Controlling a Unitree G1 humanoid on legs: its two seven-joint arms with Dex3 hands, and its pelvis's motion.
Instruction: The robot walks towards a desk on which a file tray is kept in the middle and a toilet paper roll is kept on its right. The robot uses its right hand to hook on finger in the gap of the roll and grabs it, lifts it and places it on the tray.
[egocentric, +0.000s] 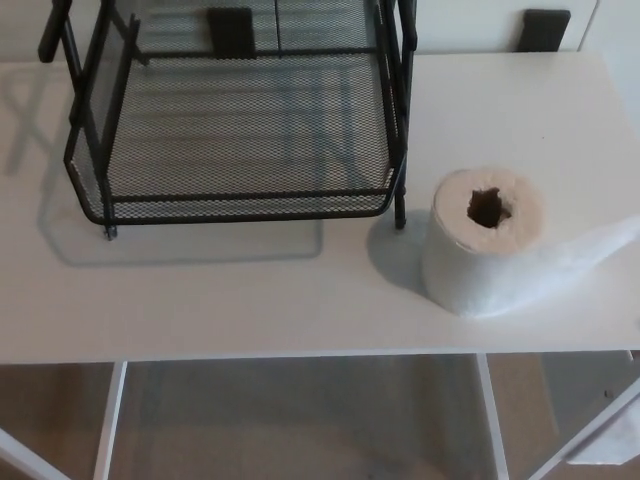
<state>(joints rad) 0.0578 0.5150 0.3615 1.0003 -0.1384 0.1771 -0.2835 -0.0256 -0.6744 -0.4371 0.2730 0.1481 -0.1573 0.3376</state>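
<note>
The toilet paper roll (487, 245) stands upright on the white desk (250, 300), hole facing up, just right of the front right leg of the black mesh file tray (240, 150). Its loose sheet (600, 245) trails away from the tray. Neither the left hand nor the right hand is in view, so I cannot tell their state.

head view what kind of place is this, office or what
Likely an office or home workspace: a black wire-mesh file tray stands on a plain white desk, with a white toilet paper roll upright beside it.
</note>
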